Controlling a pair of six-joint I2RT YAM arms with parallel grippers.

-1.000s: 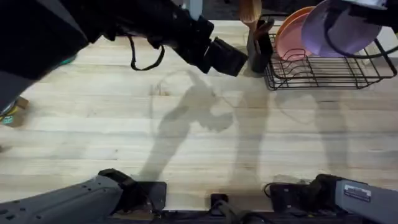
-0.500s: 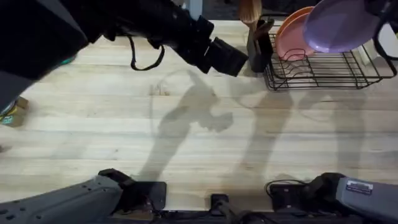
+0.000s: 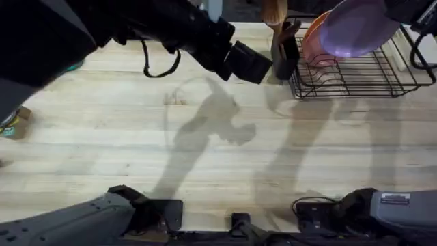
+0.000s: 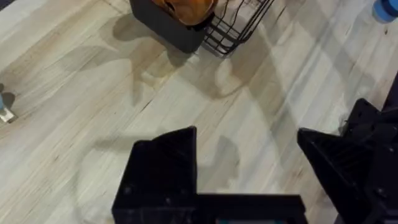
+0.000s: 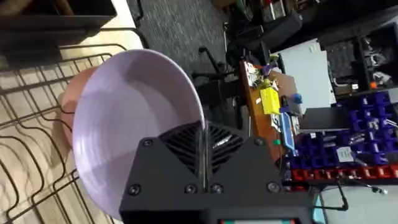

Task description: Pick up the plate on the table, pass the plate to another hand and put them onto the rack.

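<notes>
The lavender plate (image 3: 354, 27) hangs tilted above the back of the black wire rack (image 3: 355, 74), partly overlapping a pink plate (image 3: 313, 42) that stands in the rack. My right gripper (image 3: 397, 12) is shut on the plate's rim at the far right. In the right wrist view the plate (image 5: 134, 127) stands on edge in my right gripper (image 5: 204, 163), with the pink plate (image 5: 76, 102) just behind it and rack wires (image 5: 31, 134) below. My left gripper (image 3: 251, 65) hovers over the table (image 3: 205, 150) left of the rack. It is open (image 4: 249, 165) with nothing between its fingers.
A black utensil holder (image 3: 283, 49) with wooden utensils stands against the rack's left end, close to my left gripper. The holder (image 4: 165, 22) also shows in the left wrist view. Small objects (image 3: 13, 123) lie at the table's left edge. Bare wood spans the middle and front.
The right gripper has carried the plate leftward over the rack, closer to the pink plate. The left arm has not moved.
</notes>
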